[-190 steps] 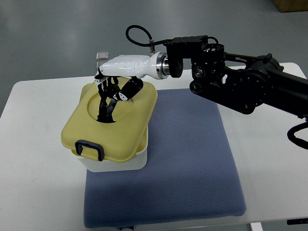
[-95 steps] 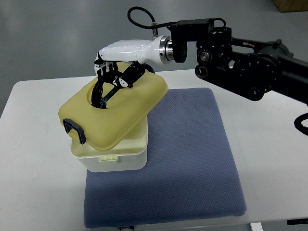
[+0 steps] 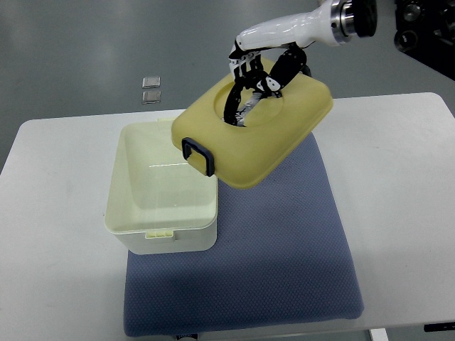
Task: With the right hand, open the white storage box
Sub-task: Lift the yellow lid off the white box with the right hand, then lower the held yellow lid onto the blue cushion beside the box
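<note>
Now right hand [image 3: 250,85] clamped on yellow lid [image 3: 256,135], tilted above open white storage box [image 3: 162,206].

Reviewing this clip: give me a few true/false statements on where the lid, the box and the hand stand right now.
1. The right hand holds the yellow lid off the box. True.
2. The white storage box is closed. False: it stands open, its inside showing nothing in it.
3. The lid is tilted, its dark latch on the lower edge. True.
4. The lid lies flat on the blue mat. False: it hangs in the air over the mat's far part.
5. The box sits partly on the mat. True.
</note>
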